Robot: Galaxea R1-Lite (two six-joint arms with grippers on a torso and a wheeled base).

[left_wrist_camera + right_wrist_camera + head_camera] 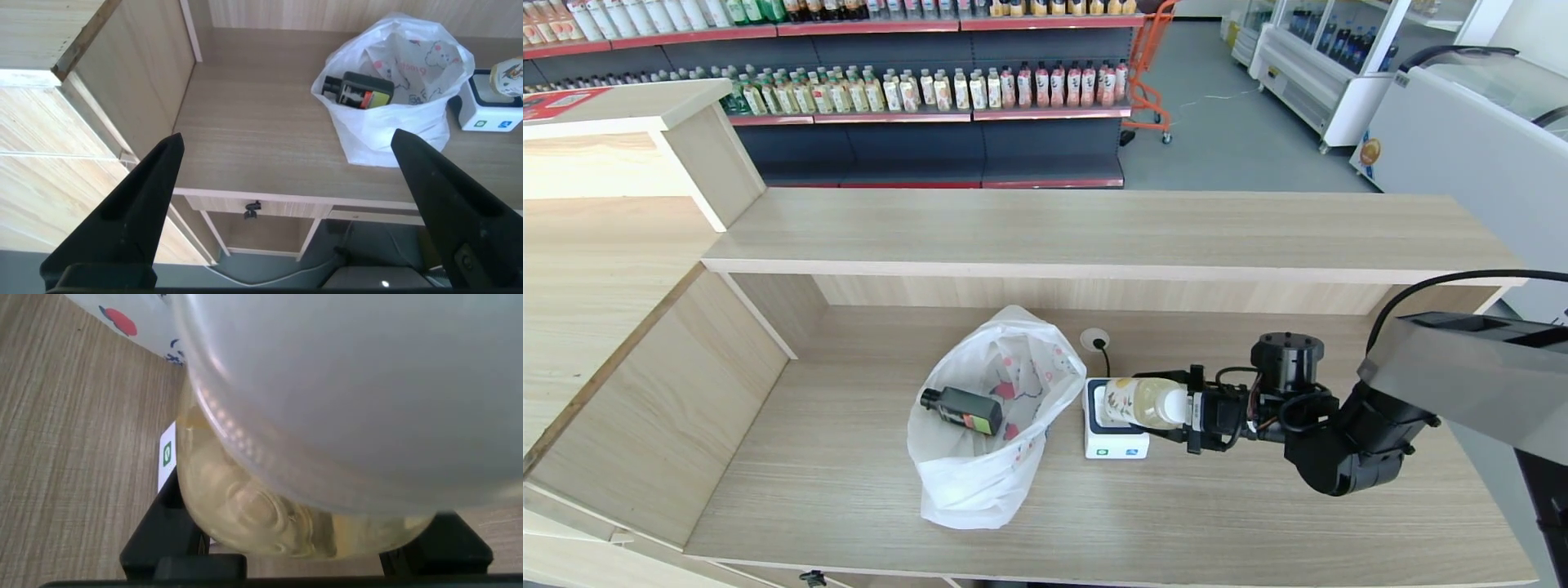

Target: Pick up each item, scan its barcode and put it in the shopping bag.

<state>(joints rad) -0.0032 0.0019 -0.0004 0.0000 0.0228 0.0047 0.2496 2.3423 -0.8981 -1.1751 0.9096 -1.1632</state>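
Clamping a pale bottle [1139, 402] sideways over the white scanner [1115, 445] at the wooden counter's [849, 490] middle, the right gripper [1176, 406] hangs beside the shopping bag [988, 465], the left gripper's [286, 139] fingers [139, 212] spread, drink shelves [931, 90] beyond.

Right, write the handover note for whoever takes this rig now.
Left gripper: open, holding nothing, apart from the bag.
Right gripper: shut on the pale drink bottle, held on its side over the white scanner beside the shopping bag.
Done: a dark bottle lies in the bag.
Left: finish the scan, then put the pale drink bottle in the bag.
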